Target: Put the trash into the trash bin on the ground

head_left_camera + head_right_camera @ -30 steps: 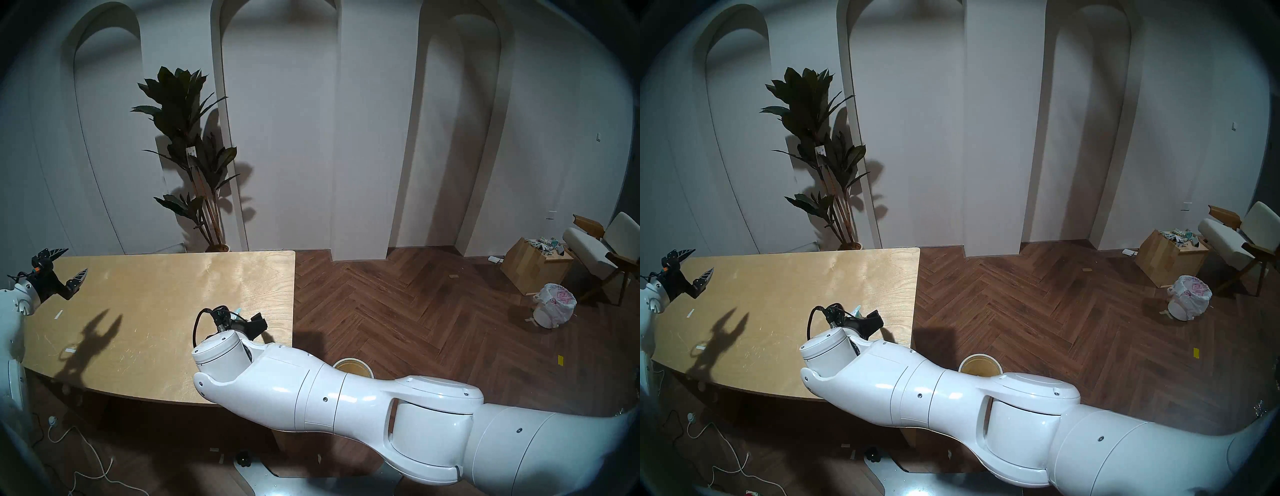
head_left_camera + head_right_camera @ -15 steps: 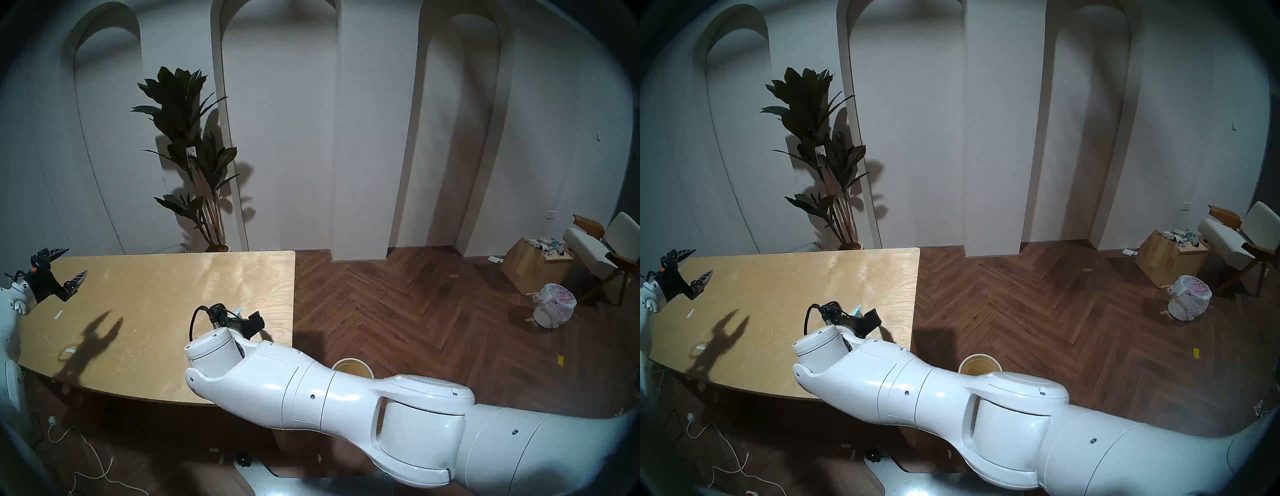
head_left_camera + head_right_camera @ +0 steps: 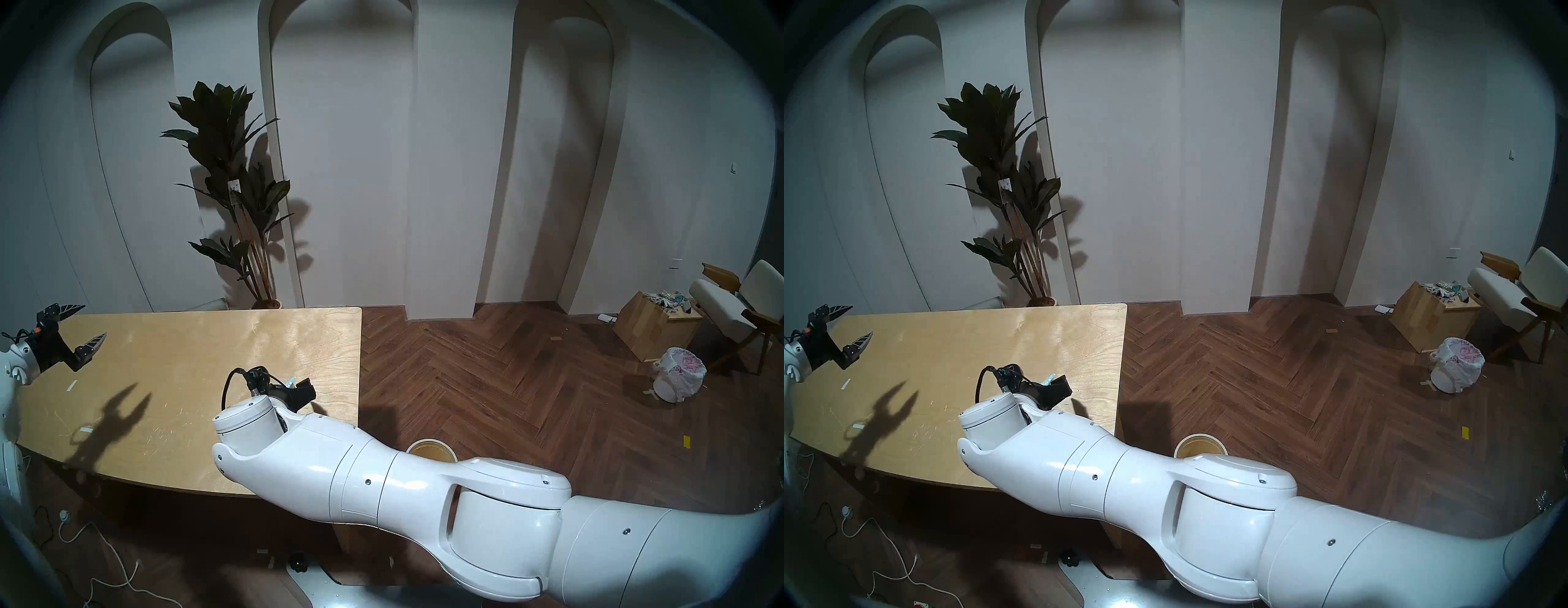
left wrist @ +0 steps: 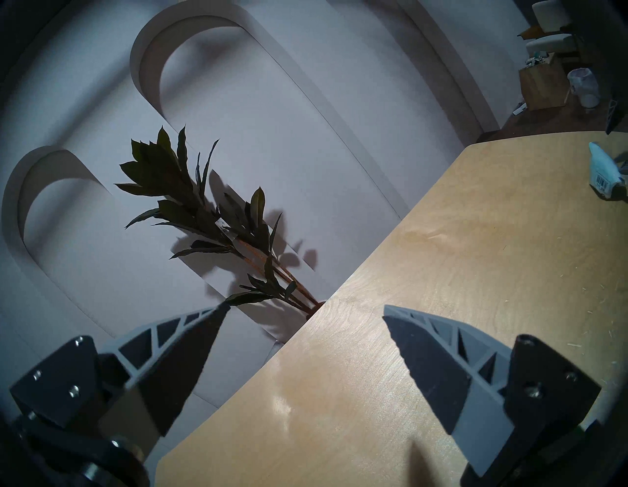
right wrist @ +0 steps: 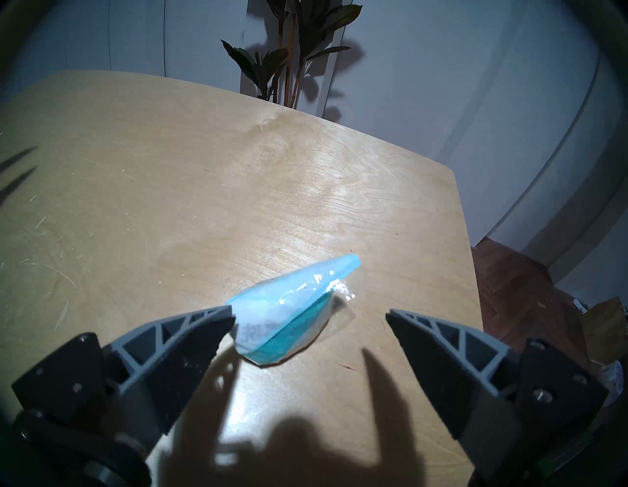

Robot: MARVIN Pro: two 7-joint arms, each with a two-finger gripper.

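The cream-yellow trash bin (image 3: 432, 451) stands on the floor, near, right of the worktop (image 3: 191, 361). The right tool (image 5: 311, 314) is released, above the teal-white pouch (image 5: 289, 313) lying on the worktop. Far left, the left tool (image 3: 85, 325) is also released, empty.

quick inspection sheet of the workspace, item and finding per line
surface: wooden table, scratched, with bits of white tape
job's things: teal-white pouch lies on the table before the right claw; cream bin on the floor past the table's edge, partly hidden by the right arm
clutter: wood box heaped with scraps, bagged white bin, yellow scrap on the floor
grippers: left claw open, empty, over the table's left end; right claw open, pouch not gripped
cables: white and dark cords on the floor under the table
surroundings: potted plant, arched white wall, chair, herringbone floor
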